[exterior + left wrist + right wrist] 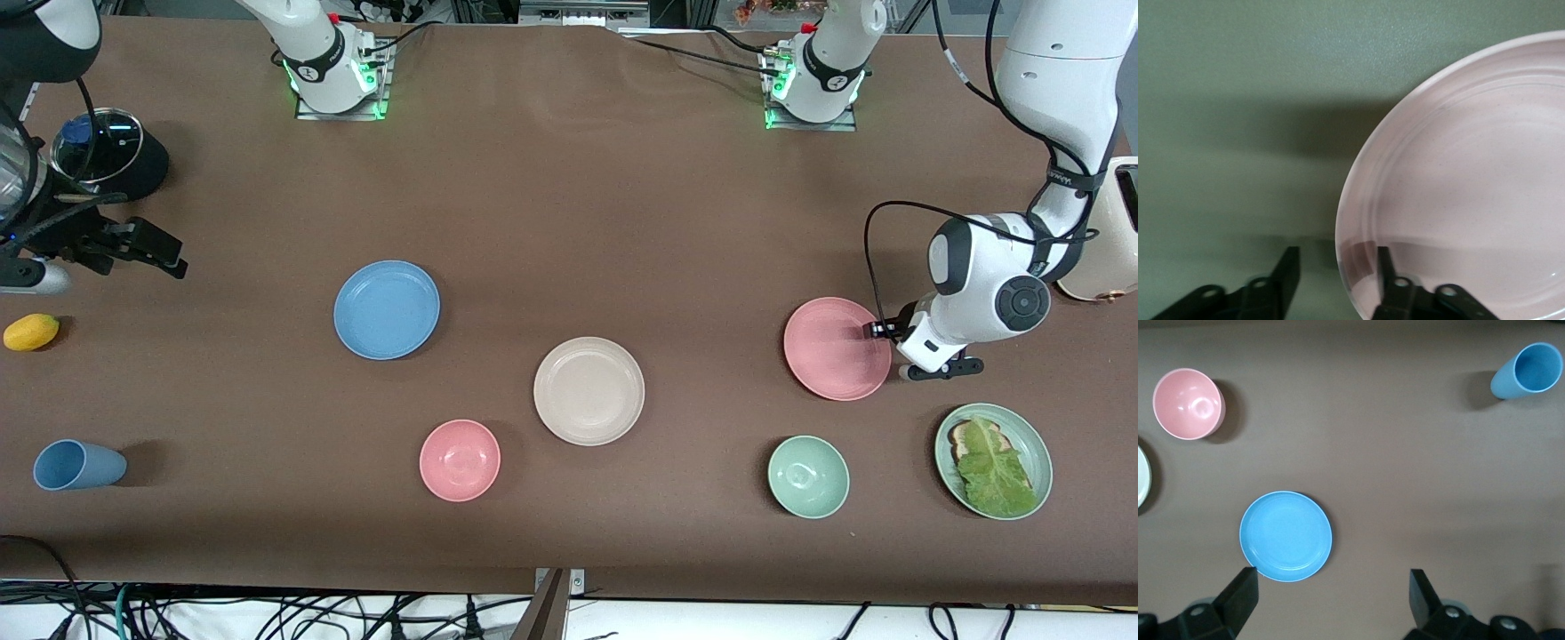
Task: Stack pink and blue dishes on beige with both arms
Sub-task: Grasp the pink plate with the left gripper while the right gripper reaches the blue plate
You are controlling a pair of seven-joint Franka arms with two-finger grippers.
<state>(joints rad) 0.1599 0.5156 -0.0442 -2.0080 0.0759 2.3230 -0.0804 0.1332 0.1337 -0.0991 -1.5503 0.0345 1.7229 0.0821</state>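
The pink plate (836, 348) lies toward the left arm's end of the table. My left gripper (882, 331) is low at its rim. In the left wrist view the left gripper (1337, 267) is open and straddles the rim of the pink plate (1458, 193), one finger (1386, 267) over the plate and the other over the table. The beige plate (589, 390) sits mid-table with nothing on it. The blue plate (387, 309) lies toward the right arm's end. My right gripper (169, 258) hangs open and high at the right arm's end of the table. The right wrist view shows the right gripper (1333, 587) and the blue plate (1285, 535).
A pink bowl (460, 460) and a pale green bowl (808, 476) sit nearer the camera than the plates. A green plate with bread and lettuce (993, 460) is close to the left arm. A blue cup (78, 465), a yellow fruit (31, 332) and a lidded pot (107, 147) stand at the right arm's end.
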